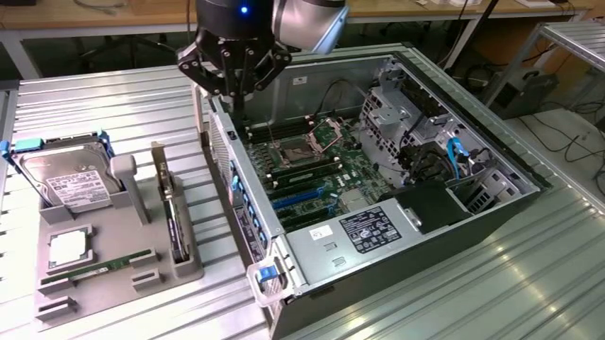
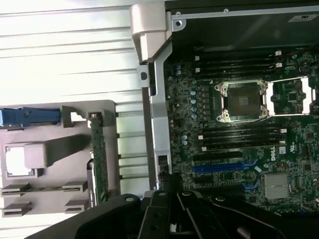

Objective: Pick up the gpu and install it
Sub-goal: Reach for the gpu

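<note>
Gpu (image 1: 174, 216) one, hard drive (image 1: 66, 183) one, case (image 1: 406, 297) one

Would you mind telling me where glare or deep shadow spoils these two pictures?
In the wrist view, the ribbed table beside the computer case is washed out nearly white, while the case wall beyond the processor socket sits in deep shadow; in the exterior view, bright streaks glare off the table low on the exterior view's right.
</note>
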`<move>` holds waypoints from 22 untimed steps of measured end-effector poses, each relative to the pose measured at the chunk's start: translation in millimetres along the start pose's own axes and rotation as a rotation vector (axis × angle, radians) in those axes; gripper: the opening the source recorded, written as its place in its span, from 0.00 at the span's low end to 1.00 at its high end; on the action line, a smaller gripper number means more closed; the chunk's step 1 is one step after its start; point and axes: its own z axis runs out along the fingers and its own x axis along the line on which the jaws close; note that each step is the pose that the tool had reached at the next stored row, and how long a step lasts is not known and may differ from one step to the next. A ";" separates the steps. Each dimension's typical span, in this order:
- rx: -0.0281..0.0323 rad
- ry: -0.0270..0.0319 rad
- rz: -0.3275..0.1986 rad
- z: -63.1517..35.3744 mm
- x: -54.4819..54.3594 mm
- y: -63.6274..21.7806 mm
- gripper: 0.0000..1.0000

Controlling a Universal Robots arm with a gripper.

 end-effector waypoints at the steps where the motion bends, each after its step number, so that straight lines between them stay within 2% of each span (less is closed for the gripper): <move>1: 0.0000 0.0000 0.000 -0.1 4.2 -1.1 0.11; 3: 0.0002 0.0001 0.000 -0.6 13.4 -3.6 0.11; 7: 0.0003 0.0000 0.000 -0.5 39.6 -9.5 0.11; 12: 0.0050 -0.0004 0.000 3.0 68.0 -13.7 0.11; 19: 0.0082 -0.0005 0.000 9.5 97.1 -19.1 0.11; 22: 0.0094 -0.0007 0.000 10.5 101.4 -21.2 0.11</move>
